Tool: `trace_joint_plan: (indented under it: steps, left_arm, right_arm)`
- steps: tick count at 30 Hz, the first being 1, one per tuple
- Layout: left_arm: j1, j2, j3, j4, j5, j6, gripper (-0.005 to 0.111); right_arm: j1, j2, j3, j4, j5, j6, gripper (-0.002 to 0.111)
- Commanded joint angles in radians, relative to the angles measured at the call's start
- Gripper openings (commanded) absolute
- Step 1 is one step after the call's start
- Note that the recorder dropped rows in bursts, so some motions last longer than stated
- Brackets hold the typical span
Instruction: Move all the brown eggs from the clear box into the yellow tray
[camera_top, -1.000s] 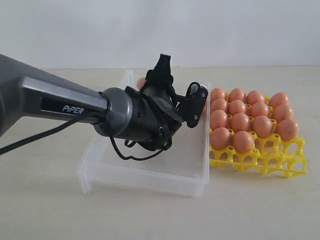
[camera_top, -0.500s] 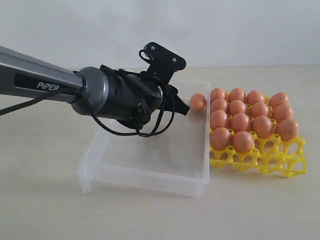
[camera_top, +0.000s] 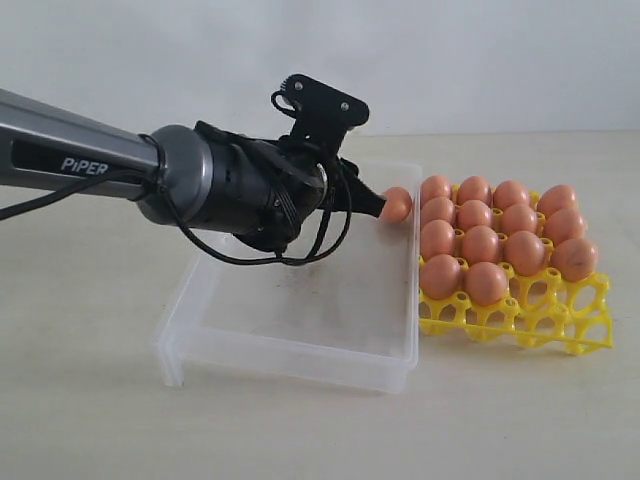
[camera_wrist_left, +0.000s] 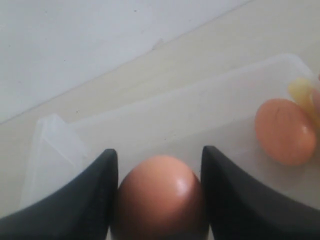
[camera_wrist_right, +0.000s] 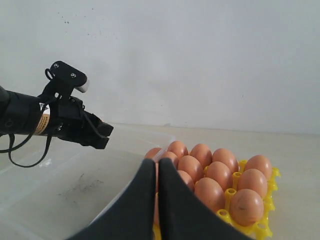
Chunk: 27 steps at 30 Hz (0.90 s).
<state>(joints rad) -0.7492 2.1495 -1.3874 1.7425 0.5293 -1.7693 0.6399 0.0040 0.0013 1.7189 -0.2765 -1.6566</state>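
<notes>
Orange-brown, smooth and oval, the brown eggs (camera_top: 481, 244) number sixteen in all. Fourteen sit in the round cups of the yellow tray (camera_top: 560, 332), a bright openwork plastic lattice with raised pegs on the right. They fill three rows of four counted from the far side, then two more at the left end of the next row.

The fifteenth egg (camera_top: 399, 204) is pinched between the black fingers (camera_wrist_left: 95, 195) of the left gripper (camera_top: 386, 206). The sixteenth lies in the far right part of the clear box (camera_top: 300, 352), just beside the tray's far left eggs. The box is a shallow rectangle of transparent plastic with low walls and faint dark scuffs (camera_top: 300, 280) on its floor. It lies directly left of the tray on a pale matte table (camera_top: 90, 400).

The right gripper (camera_wrist_right: 156, 200) has its two dark fingers pressed together on nothing.
</notes>
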Motion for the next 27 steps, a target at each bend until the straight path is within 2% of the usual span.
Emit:
trace_joint_plan:
  steps: [1, 4, 7, 9, 12, 13, 14, 16, 17, 24, 25, 27]
  left_arm:
    - [0.008, -0.014, -0.013, 0.002, 0.003, 0.093, 0.004]
    - [0.019, -0.014, -0.013, 0.002, -0.062, 0.295, 0.004]
    - [0.024, -0.02, -0.015, 0.002, -0.253, 0.551, 0.004]
    - [0.027, -0.025, -0.015, 0.002, -0.323, 0.69, 0.004]
    - [0.027, -0.025, -0.019, 0.002, -0.264, 0.914, 0.004]
    - [0.035, -0.023, -0.019, 0.002, -0.226, 1.072, 0.004]
    - [0.037, -0.02, -0.021, 0.002, -0.21, 1.111, 0.004]
    - [0.039, 0.004, -0.032, 0.002, -0.19, 1.088, 0.004]
    - [0.04, 0.004, -0.032, 0.002, -0.227, 0.975, 0.004]
    - [0.046, -0.015, -0.034, 0.002, -0.199, 0.288, 0.004]
    - [0.053, -0.021, -0.038, -0.007, -0.211, 0.345, 0.004]
    - [0.055, -0.023, -0.072, -0.304, -0.211, 0.773, 0.004]
  right_arm:
    - [-0.003, -0.004, -0.001, 0.001, 0.003, -0.001, 0.0]
    - [-0.003, -0.004, -0.001, 0.001, 0.003, -0.001, 0.0]
    - [-0.003, -0.004, -0.001, 0.001, 0.003, -0.001, 0.0]
    - [-0.003, -0.004, -0.001, 0.001, 0.003, -0.001, 0.0]
    - [-0.003, -0.004, -0.001, 0.001, 0.003, -0.001, 0.0]
    - [-0.003, -0.004, -0.001, 0.001, 0.003, -0.001, 0.0]
    - [-0.003, -0.004, -0.001, 0.001, 0.003, -0.001, 0.0]
    - [-0.003, -0.004, -0.001, 0.001, 0.003, -0.001, 0.0]
    - [-0.003, -0.004, -0.001, 0.001, 0.003, -0.001, 0.0]
    - [-0.003, -0.004, -0.001, 0.001, 0.003, -0.001, 0.0]
    - [-0.003, -0.004, -0.001, 0.001, 0.003, -0.001, 0.0]
    - [-0.003, -0.004, -0.001, 0.001, 0.003, -0.001, 0.0]
